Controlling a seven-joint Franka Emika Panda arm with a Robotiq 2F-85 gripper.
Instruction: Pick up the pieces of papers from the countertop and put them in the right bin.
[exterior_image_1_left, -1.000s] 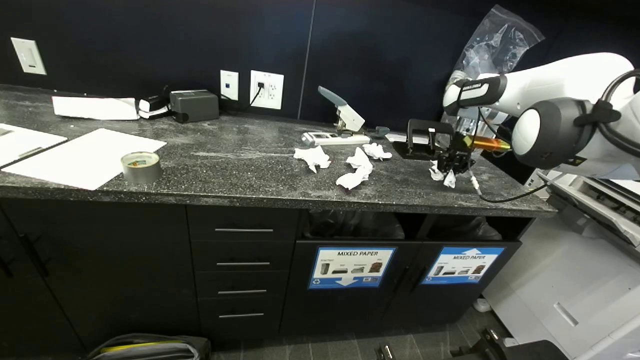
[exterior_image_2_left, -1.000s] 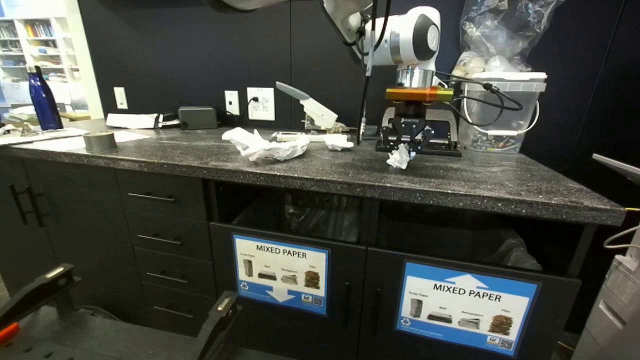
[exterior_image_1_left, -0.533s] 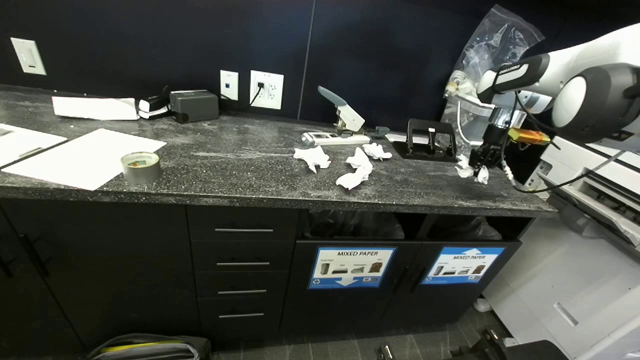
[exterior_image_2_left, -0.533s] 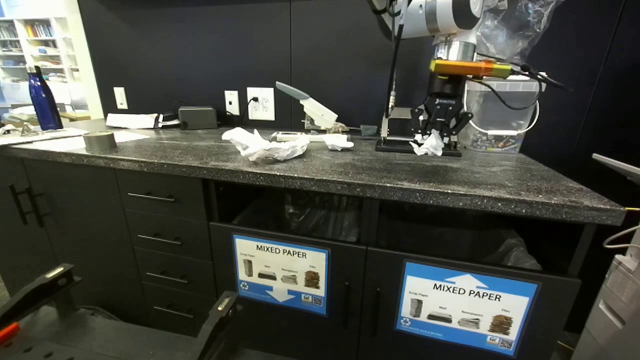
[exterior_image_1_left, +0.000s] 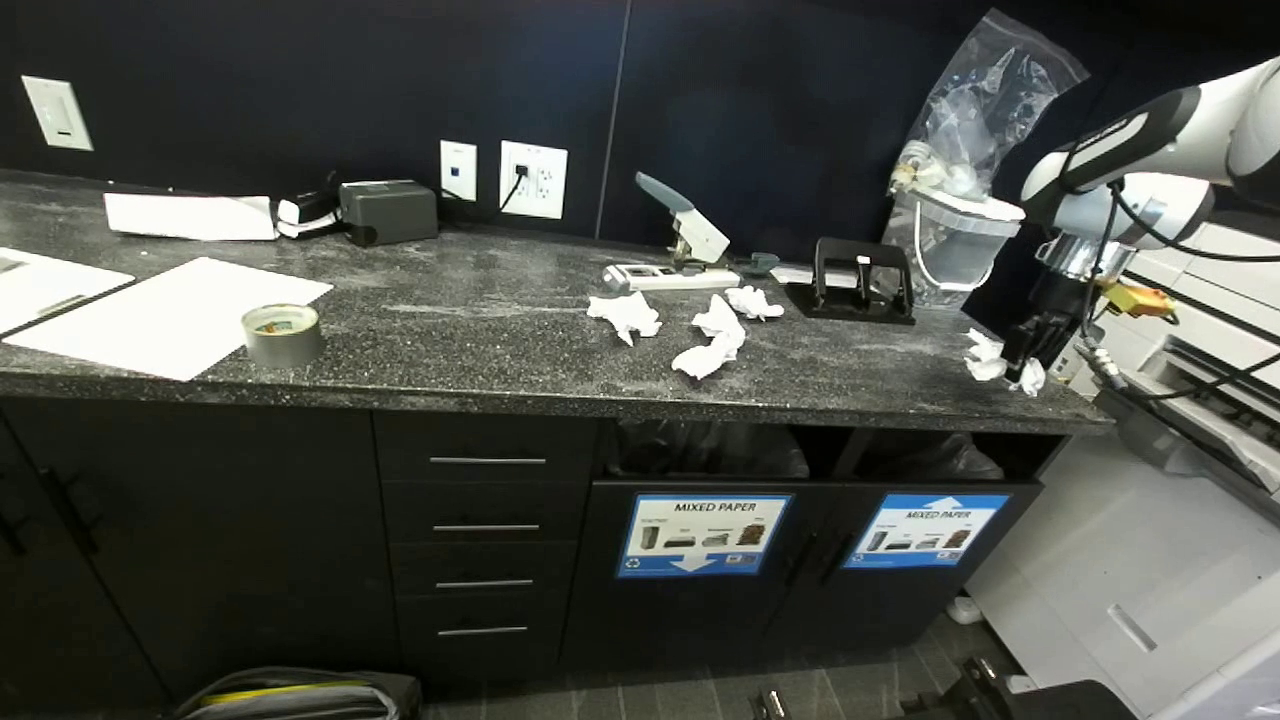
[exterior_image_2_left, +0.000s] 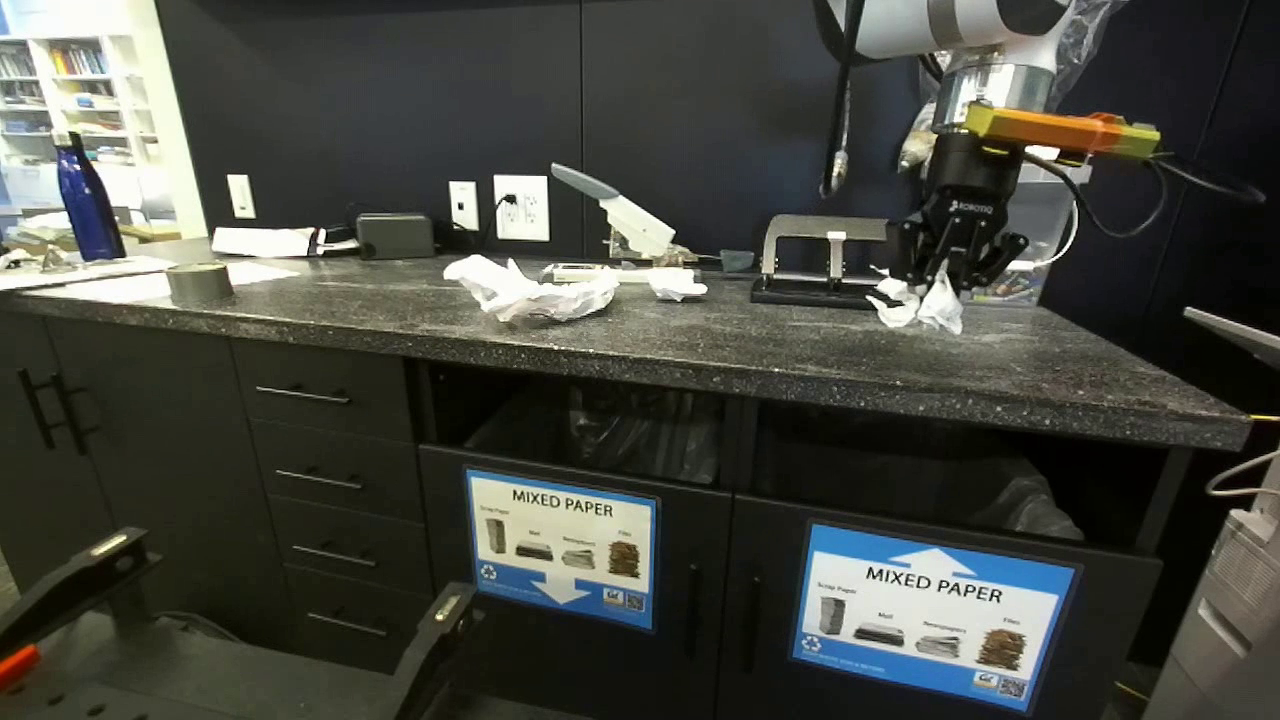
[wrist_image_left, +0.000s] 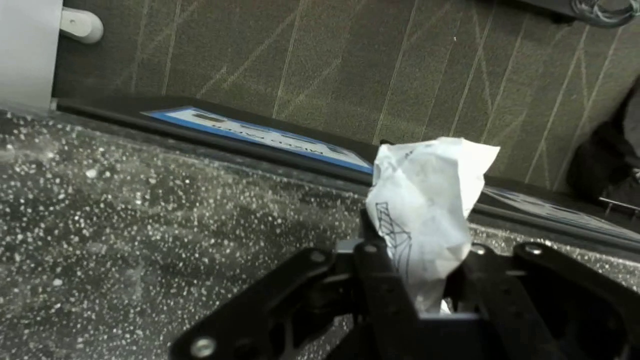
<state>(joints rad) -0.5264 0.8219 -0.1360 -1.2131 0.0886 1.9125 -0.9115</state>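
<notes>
Dark wall (exterior_image_1_left: 540, 90) with vertical seam (exterior_image_1_left: 616, 110) and white socket plates (exterior_image_1_left: 534, 190) in both exterior views. Below, black cabinet doors (exterior_image_1_left: 200, 540) and stacked drawers (exterior_image_1_left: 488, 555). Past wall's end, brightly lit white bookshelves (exterior_image_2_left: 42, 62). Pale-lined grey-brown floor (wrist_image_left: 350, 75) in wrist view.

An office is indicated, of the copy-room type. Lower than the gripper (exterior_image_2_left: 935, 285), black cabinets (exterior_image_1_left: 220, 520) are fitted beneath a dark speckled countertop (exterior_image_1_left: 470, 350), and two of their fronts are labelled "MIXED PAPER" by printed signs (exterior_image_2_left: 935, 612). Beside the countertop end nearest the gripper, a large pale machine (exterior_image_1_left: 1130, 510) of printer or copier form is positioned. Near the gripper, a hole punch (exterior_image_2_left: 830, 292) is placed; farther from it, a heavy-duty stapler (exterior_image_2_left: 640, 225) is set. Well apart from the gripper, a roll of tape (exterior_image_1_left: 283, 340) and flat white sheets (exterior_image_1_left: 170, 320) are laid out, and filled bookshelves (exterior_image_2_left: 45, 75) are seen in the background. In the wrist view, patterned carpet (wrist_image_left: 250, 30) is shown.
</notes>
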